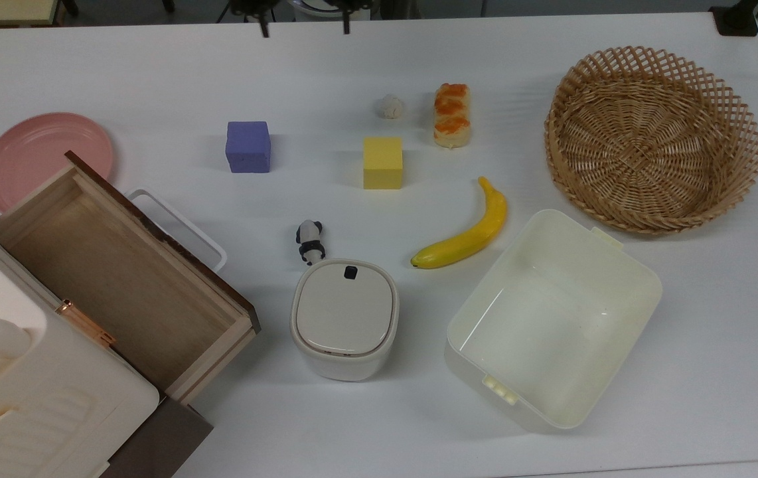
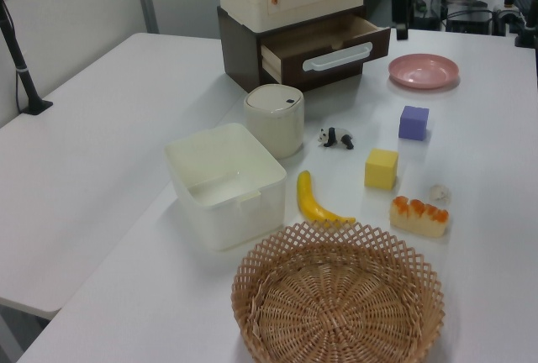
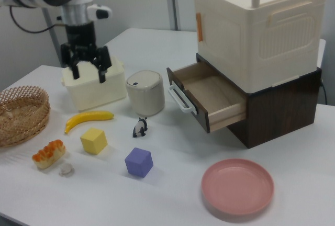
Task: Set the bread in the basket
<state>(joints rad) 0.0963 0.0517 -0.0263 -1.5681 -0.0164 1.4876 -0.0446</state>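
The white table (image 1: 153, 73) carries everything. Largest on it is the cream plastic cabinet (image 3: 259, 24), boxy and ribbed with a moulded handle, on a dark wooden base whose drawer (image 3: 209, 98) stands pulled out; the right view shows this whole stack, while the top view cuts it at the corner and looks down into the bare wooden drawer. The basket (image 1: 651, 136) is round tan wicker with a lattice rim and spiral-woven floor, nothing in it. Beside it sits a smooth cream tub (image 1: 551, 315), then a rounded lidded bin (image 1: 344, 317) and a pink plate (image 1: 44, 156).

The right view shows the arm with the gripper (image 3: 87, 73) hanging in the air, fingers spread apart and holding nothing; it seems to hang above the table's near side, though height is hard to judge.

The bread (image 1: 451, 114), oblong, pale with orange glaze, lies flat on the table, well apart from the gripper and left of the basket in the top view. Near it are a banana (image 1: 468, 232), a yellow foam cube (image 1: 382, 162), a purple cube (image 1: 247, 147), a panda figure (image 1: 309, 240) and a whitish lumpy ball (image 1: 390, 106).
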